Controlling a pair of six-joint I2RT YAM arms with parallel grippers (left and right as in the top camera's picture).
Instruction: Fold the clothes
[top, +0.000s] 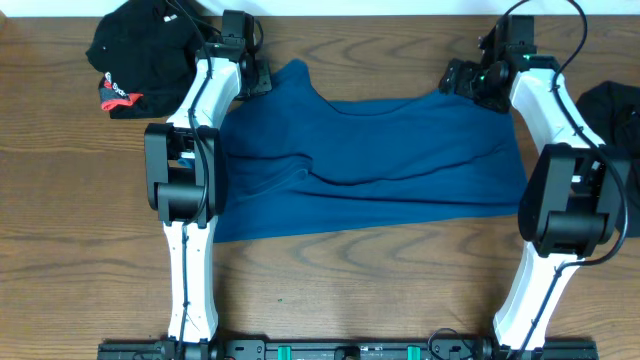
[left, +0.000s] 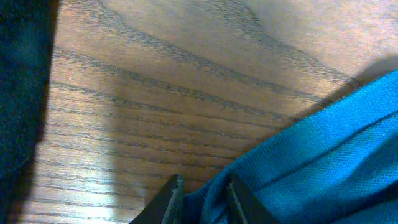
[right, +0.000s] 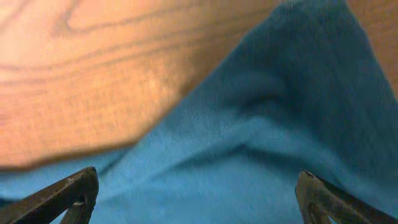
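The teal-blue shirt (top: 370, 160) lies spread across the middle of the wooden table, rumpled along its far edge. At the shirt's far left corner my left gripper (top: 262, 78) is low; in the left wrist view its fingers (left: 176, 190) pinch a fold of the teal fabric (left: 323, 149). My right gripper (top: 455, 78) is at the far right corner. In the right wrist view it (right: 198, 186) stands wide open over the teal cloth (right: 261, 124), its fingertips either side of a raised fold, not closed on it.
A black garment with red-and-white trim (top: 135, 50) lies bunched at the far left, close to the left arm; its dark edge (left: 18, 93) shows in the left wrist view. Another dark garment (top: 612, 110) lies at the right edge. Bare wood (top: 350, 280) fronts the shirt.
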